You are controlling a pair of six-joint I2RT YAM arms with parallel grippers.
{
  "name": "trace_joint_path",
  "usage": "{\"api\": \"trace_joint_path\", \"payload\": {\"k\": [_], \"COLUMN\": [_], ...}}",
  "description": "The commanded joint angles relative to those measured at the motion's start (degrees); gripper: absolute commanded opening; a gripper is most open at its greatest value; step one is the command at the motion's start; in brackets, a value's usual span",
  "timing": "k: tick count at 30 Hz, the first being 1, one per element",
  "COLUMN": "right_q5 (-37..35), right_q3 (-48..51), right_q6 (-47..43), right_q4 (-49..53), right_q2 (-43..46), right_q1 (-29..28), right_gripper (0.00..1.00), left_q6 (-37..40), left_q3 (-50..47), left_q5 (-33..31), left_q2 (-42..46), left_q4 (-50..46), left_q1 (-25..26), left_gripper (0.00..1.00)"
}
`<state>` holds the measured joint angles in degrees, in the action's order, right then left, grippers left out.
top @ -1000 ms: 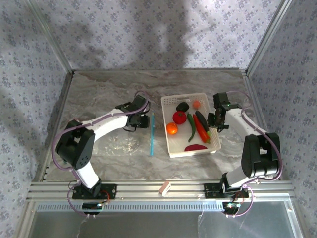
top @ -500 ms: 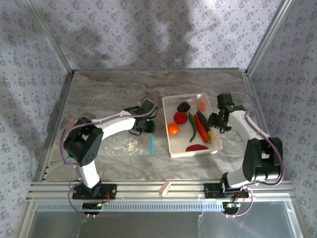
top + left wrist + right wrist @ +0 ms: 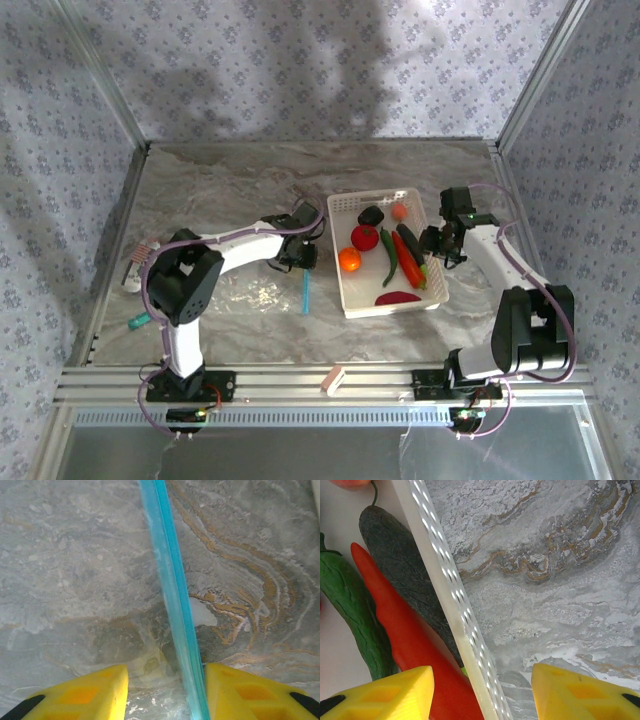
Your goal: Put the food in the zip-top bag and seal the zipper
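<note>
The clear zip-top bag (image 3: 255, 290) lies flat on the marble, its blue zipper (image 3: 306, 291) along the right edge. My left gripper (image 3: 300, 250) hovers open over the strip's far end. In the left wrist view the zipper (image 3: 172, 590) runs between the yellow fingers (image 3: 80, 695), close to the right one, with the left gripper (image 3: 165, 695) not touching it. The food lies in the white basket (image 3: 432, 290): tomato (image 3: 364, 237), orange (image 3: 349, 260), green vegetable (image 3: 386, 258), red chili (image 3: 405, 262), dark vegetable (image 3: 408, 243), dark red slice (image 3: 397, 297). My right gripper (image 3: 440, 245) is open astride the basket's right wall (image 3: 455, 615), beside the red chili (image 3: 405, 645).
A small pink-white object (image 3: 140, 262) and a teal item (image 3: 138, 322) lie by the table's left edge. A pinkish block (image 3: 333, 379) rests on the front rail. Patterned walls close in the table on three sides.
My left gripper has swung right and slightly nearer, ending over the zipper's far end. The right gripper stayed at the basket's right wall. The small peach-coloured round item has rolled slightly in the basket.
</note>
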<state>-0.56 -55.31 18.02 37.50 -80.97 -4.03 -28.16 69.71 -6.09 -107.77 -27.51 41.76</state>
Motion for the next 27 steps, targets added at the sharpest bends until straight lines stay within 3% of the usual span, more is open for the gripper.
{"api": "trace_joint_path", "payload": {"k": [1,10,19,27], "right_q5": [1.02,1.36,1.82,4.64], "right_q3": [0.41,0.47,-0.23,-4.37], "right_q6": [-0.44,-0.45,-1.05,-2.2], "right_q4": [0.1,-0.19,0.73,4.05], "right_q2": [1.12,1.29,1.86,8.89], "right_q1": [0.16,0.14,-0.56,-6.87], "right_gripper": [0.56,0.56,0.56,0.47], "left_q6": [-0.31,0.13,1.33,2.98], "left_q3": [2.0,2.3,2.09,3.12], "left_q5": [-0.7,0.62,2.99,8.58], "left_q2": [-1.21,-2.19,0.27,8.66], "left_q4": [-1.71,-1.85,-2.38,-4.12], "left_q1": [0.36,-0.45,-2.61,-7.17], "left_gripper": [0.45,0.29,0.0,0.0]}}
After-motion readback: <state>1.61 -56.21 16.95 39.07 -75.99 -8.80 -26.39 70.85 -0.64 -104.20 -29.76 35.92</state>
